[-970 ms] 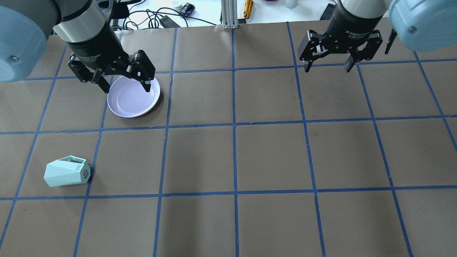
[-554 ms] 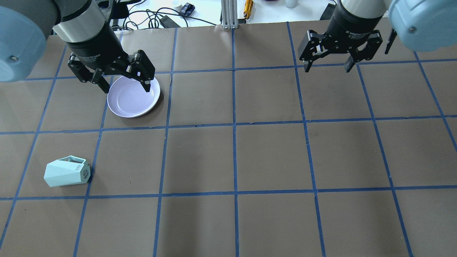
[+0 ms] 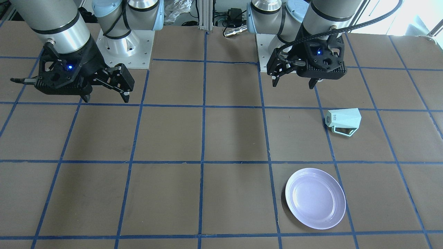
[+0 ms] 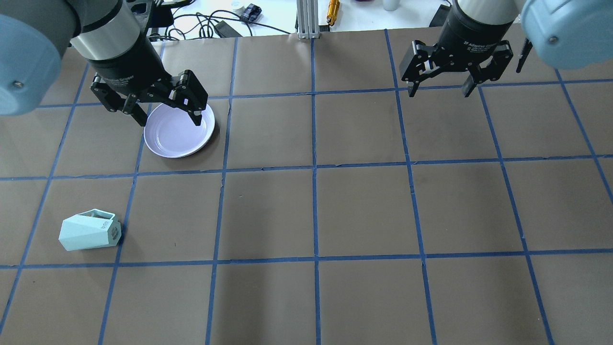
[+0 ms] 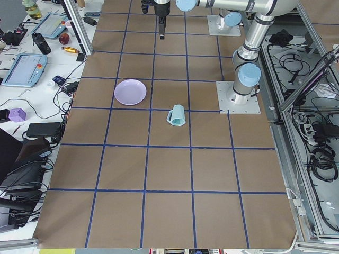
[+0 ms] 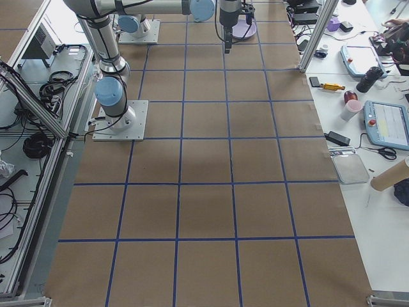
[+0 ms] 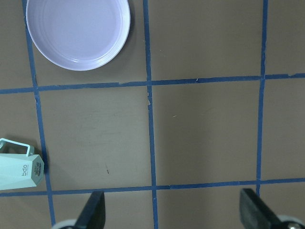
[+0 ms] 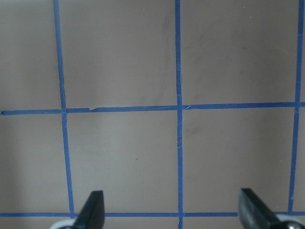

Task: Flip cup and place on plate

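Observation:
The pale mint-green cup (image 4: 89, 231) lies on its side on the brown table, near my left; it also shows in the front view (image 3: 343, 121), the exterior left view (image 5: 177, 115) and the left wrist view (image 7: 19, 167). The lavender plate (image 4: 179, 132) sits empty and upright farther out, also in the front view (image 3: 315, 198) and the left wrist view (image 7: 77, 31). My left gripper (image 4: 169, 120) is open and empty, held high over bare table. My right gripper (image 4: 438, 92) is open and empty, high over bare table (image 3: 105, 99).
Blue tape lines grid the table. The two arm bases (image 3: 124, 45) stand at the robot's edge. Beyond the far edge are an aluminium post (image 4: 306, 19), cables (image 4: 201, 21) and an orange tool (image 4: 333, 9).
My left arm has shifted very slightly. The cup, the plate and my right arm have not moved, and both grippers stay open.

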`<state>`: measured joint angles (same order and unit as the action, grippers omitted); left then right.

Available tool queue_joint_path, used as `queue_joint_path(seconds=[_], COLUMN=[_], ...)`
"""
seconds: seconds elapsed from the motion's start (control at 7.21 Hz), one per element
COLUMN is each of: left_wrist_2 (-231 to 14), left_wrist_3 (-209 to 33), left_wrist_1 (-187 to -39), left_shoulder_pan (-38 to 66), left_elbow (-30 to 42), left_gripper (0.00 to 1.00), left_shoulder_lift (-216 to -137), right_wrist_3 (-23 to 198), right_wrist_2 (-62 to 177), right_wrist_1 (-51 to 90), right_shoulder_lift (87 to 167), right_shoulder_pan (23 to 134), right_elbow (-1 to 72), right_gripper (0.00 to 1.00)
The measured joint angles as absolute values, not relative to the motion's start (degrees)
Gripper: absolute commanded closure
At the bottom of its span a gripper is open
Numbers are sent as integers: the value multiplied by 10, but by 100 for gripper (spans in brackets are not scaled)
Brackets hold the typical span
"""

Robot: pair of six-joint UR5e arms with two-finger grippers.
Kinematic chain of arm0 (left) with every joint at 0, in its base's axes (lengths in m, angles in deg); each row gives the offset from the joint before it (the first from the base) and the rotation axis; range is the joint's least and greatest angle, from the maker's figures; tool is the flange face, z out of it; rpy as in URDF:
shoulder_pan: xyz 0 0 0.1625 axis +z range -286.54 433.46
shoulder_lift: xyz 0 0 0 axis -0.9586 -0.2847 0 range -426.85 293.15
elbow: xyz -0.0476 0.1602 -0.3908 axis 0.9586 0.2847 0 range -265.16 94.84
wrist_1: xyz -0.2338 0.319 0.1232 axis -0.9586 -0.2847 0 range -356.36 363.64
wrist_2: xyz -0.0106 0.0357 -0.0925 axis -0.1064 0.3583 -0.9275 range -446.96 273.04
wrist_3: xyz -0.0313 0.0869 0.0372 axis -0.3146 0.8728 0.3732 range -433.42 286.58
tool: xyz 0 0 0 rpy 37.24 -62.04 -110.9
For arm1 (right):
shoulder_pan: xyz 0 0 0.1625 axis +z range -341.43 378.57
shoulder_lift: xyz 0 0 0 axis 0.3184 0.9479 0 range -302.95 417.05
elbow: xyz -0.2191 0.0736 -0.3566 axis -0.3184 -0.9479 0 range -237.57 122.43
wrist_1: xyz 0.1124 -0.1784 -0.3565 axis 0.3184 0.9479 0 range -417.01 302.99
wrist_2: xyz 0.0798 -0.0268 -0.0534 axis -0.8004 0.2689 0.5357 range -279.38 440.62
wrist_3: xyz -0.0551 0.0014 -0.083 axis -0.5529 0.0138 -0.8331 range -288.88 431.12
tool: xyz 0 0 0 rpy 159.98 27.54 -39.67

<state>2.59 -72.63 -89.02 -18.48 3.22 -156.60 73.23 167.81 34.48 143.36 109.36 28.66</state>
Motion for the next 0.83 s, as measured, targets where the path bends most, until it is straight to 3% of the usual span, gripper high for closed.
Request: queue_joint_path(seconds=[0.42, 0.83], left_wrist_2=[26, 21], left_wrist_3=[-672, -619], left_wrist_1=[-896, -949], left_shoulder_pan=[-150, -38], left_elbow=[33, 32], left_gripper=[0, 0], left_shoulder_lift=[-1564, -1567], right_wrist_3=[732, 732], right_wrist_2=[1678, 1678], right_wrist_1=[345, 345], right_shoulder_lift=[1434, 1434], right_shoulder_pan=[1094, 1094], right_elbow=[287, 287], right_gripper=[0, 0])
